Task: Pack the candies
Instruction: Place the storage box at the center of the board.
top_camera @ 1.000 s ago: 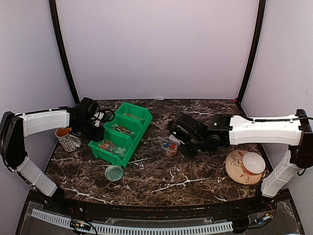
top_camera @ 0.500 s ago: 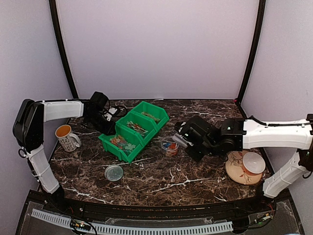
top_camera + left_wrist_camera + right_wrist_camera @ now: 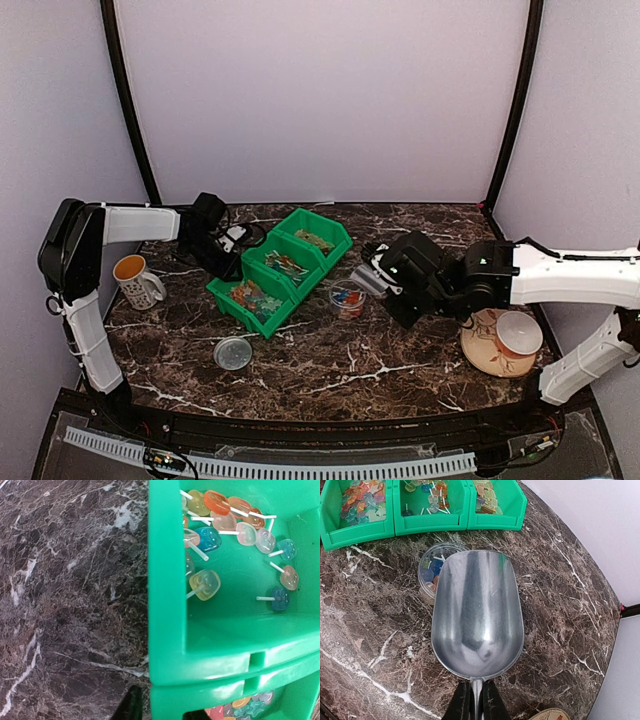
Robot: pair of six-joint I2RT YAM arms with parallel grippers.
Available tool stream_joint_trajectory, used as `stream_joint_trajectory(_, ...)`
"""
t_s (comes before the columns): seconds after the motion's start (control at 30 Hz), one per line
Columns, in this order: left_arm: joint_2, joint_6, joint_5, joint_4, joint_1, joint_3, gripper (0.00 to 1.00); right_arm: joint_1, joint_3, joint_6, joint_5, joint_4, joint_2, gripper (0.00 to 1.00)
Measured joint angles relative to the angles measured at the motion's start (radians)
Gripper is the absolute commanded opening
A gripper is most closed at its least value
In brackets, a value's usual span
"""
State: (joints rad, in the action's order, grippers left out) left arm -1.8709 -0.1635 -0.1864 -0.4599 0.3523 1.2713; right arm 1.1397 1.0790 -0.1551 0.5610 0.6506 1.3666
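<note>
Green bins (image 3: 240,315) further right; sticks on candies (image 3: 205,585) clearest in wrist views.

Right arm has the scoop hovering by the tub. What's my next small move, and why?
Probably ease the right pincer forward and dip the scoop into the middle green bin. The scoop is empty, the clear tub under its tip holds only a few candies, and that bin sits just beyond the tub.

We see the right gripper (image 3: 475,701) clamped on the handle of the metal scoop (image 3: 477,615). Its bowl overlaps a clear cup (image 3: 426,577) of candies (image 3: 432,566); three green bins (image 3: 427,526) sit beyond.
</note>
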Motion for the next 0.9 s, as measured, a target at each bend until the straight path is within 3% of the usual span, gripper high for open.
stream_joint_trajectory(0.47,0.075,0.022,-0.002,-0.033,0.000,0.036,0.52,0.002,-0.001,-0.002,-0.001,0.002,0.000,0.00)
stream_joint_trajectory(0.7,0.077,0.076,-0.014,-0.090,0.000,0.222,0.58,0.002,0.000,-0.004,-0.001,0.004,0.001,0.00)
stream_joint_trajectory(0.9,-0.065,0.123,0.005,-0.125,0.000,0.449,0.58,0.006,0.005,-0.012,-0.001,0.014,0.005,0.00)
